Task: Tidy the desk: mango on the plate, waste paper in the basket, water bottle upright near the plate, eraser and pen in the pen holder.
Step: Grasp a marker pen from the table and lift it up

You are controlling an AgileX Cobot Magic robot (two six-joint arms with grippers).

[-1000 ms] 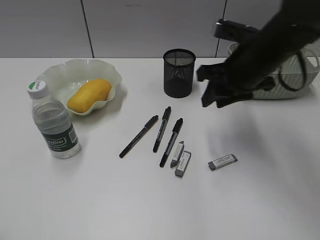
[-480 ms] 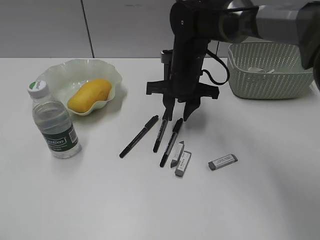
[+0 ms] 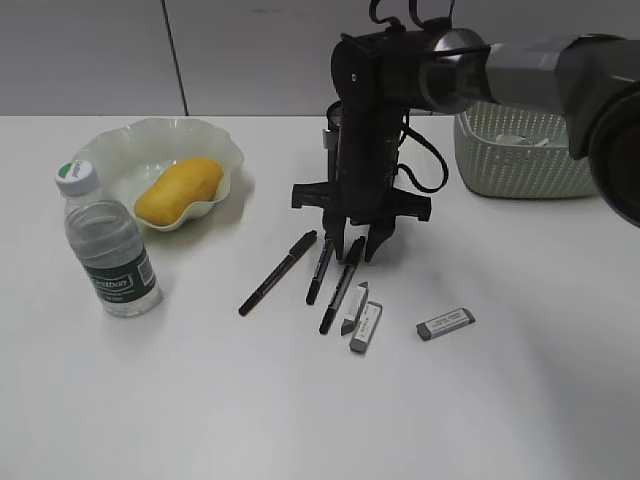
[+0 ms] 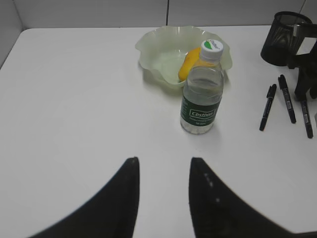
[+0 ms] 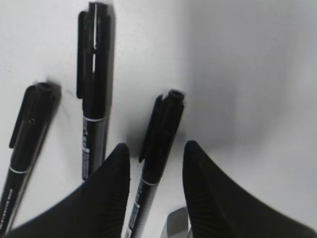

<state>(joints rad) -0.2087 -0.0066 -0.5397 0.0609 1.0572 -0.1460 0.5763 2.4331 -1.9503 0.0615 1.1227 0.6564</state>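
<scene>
Fingers of the right claw [image 3: 358,243] stand apart, straddling the rightmost black pen [image 5: 157,148] on the white worktop [image 3: 200,400], seemingly lined up to pinch its slim round barrel. The left claw [image 4: 162,193] hovers parted, empty. The smooth mango [image 3: 179,190] sits in the ruffled translucent plate [image 3: 120,150] and the clear bottle [image 3: 107,245] stands beside it; the mesh holder [image 4: 286,30] waits.

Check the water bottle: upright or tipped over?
Upright. The water bottle stands on its base on the desk, white cap on top, beside the plate.
</scene>
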